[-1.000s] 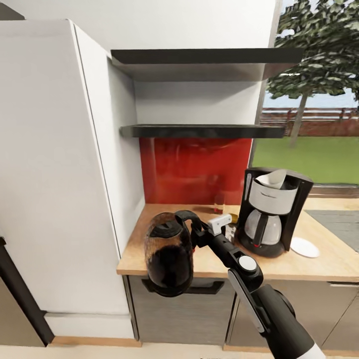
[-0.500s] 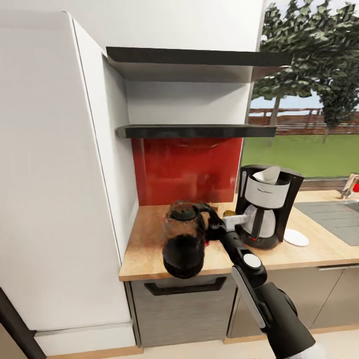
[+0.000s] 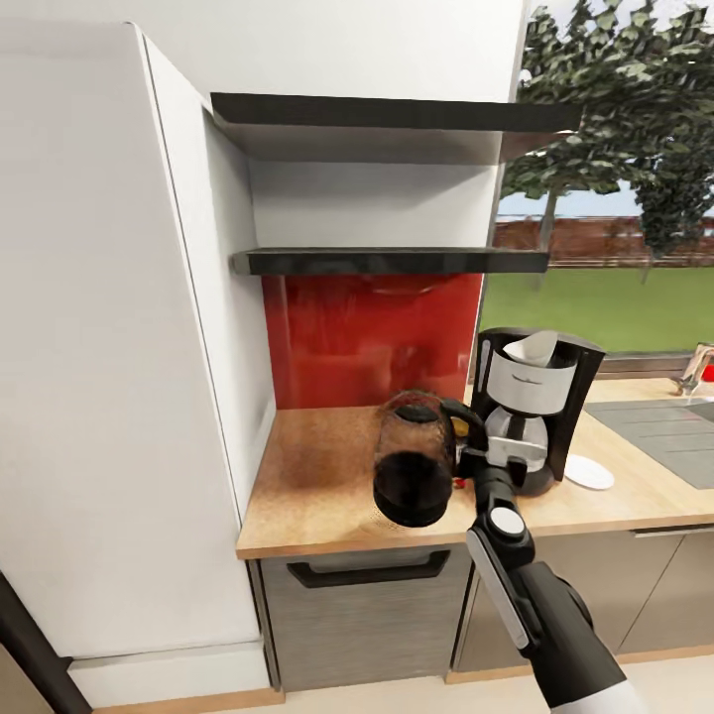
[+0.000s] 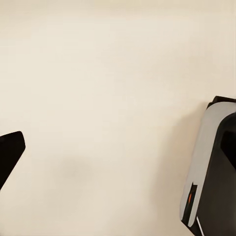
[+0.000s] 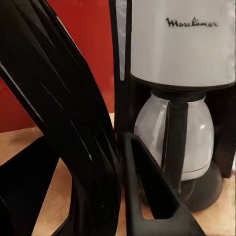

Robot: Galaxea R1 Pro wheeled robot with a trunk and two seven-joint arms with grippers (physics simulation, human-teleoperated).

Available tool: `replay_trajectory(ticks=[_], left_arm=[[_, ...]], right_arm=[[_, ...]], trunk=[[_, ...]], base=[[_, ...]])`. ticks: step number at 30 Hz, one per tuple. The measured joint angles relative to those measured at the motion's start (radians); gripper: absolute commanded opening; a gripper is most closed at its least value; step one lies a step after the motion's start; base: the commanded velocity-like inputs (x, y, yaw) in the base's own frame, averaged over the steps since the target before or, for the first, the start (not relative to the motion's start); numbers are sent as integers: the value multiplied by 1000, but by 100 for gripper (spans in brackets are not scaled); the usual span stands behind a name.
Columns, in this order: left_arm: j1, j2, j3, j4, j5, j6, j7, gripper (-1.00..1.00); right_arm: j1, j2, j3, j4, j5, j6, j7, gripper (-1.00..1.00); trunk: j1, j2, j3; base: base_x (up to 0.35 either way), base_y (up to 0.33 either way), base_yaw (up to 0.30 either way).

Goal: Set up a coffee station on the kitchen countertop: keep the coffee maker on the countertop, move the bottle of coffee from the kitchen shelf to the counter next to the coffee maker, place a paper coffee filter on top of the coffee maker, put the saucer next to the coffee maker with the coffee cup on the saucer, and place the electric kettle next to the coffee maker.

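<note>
Tan, speckled wood-look worktop (image 3: 317, 476) runs over grey cabinet fronts, with a glossy red backsplash (image 3: 372, 337) behind it and two thin dark floating shelves (image 3: 392, 261) on the white wall above. At the worktop's right part stands a tall black drip coffee maker (image 3: 533, 407) with a white upper front and a round glass carafe; a white paper filter (image 3: 534, 347) sits in its top. A small flat white saucer (image 3: 589, 472) lies on the worktop just beside the machine's right.

From the lower right of the head view, the right arm reaches up and forward, black and white, its wrist near the coffee maker's base. Its right claw (image 3: 466, 436) is closed around the black loop handle of a rounded smoky see-through kettle (image 3: 414, 473) with dark contents, held just left of the coffee maker; whether it touches the worktop cannot be told. In the right wrist view that handle (image 5: 73, 128) passes between the black fingers (image 5: 147, 191), with the carafe close behind.

The left claw's state cannot be told.
</note>
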Motion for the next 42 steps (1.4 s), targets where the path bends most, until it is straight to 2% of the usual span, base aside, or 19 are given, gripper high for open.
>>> replay_trajectory(ticks=[2, 5, 16, 19, 21, 23, 27, 36, 37, 38, 40, 42], left_arm=[[0, -1, 0, 0, 0, -1, -1, 100], [0, -1, 0, 0, 0, -1, -2, 100], [0, 0, -1, 0, -1, -1, -5, 100], [0, -1, -2, -1, -1, -1, -10, 100], [0, -1, -2, -1, -1, -3, -11, 100], [0, -1, -1, -1, -2, -3, -11, 100], [0, 0, 0, 0, -3, -3, -11, 100], [0, 1, 0, 0, -1, -1, -11, 100], [0, 1, 0, 0, -1, -1, -11, 100], [0, 1, 1, 0, -1, -1, -11, 100], [0, 1, 0, 0, -2, 0, -11, 100], [0, 1, 0, 0, -1, 0, -11, 100]], right_arm=[[0, 0, 0, 3, -3, -16, -34, -100], [0, 0, -1, 10, -9, -23, -47, -100], [1, -4, -5, 41, -15, -27, -53, -100], [0, -3, -7, 102, -11, -63, -53, -100], [0, -3, -11, 142, -11, -122, -53, -100], [0, -2, -31, 182, -12, -164, -53, -100], [0, -2, -47, 196, -10, -178, -51, -100], [0, -3, -52, 200, -10, -181, -53, -100], [0, -3, -55, 201, -10, -180, -53, -100], [0, -5, -83, 201, -6, -180, -53, -100], [0, -5, -107, 203, -7, -180, -52, -100], [0, -6, -114, 203, -7, -180, -51, -100]], trunk=[[0, 0, 0], [0, 0, 0], [0, 0, 0], [0, 0, 0], [0, 0, 0], [0, 0, 0], [0, 0, 0], [0, 0, 0], [0, 0, 0], [0, 0, 0], [0, 0, 0], [0, 0, 0]], base=[[0, 0, 0], [0, 0, 0], [0, 0, 0], [0, 0, 0], [24, 0, 0], [45, 0, 0], [12, 0, 0], [70, 0, 0], [44, 0, 0], [28, 0, 0], [12, 0, 0], [5, 0, 0]])
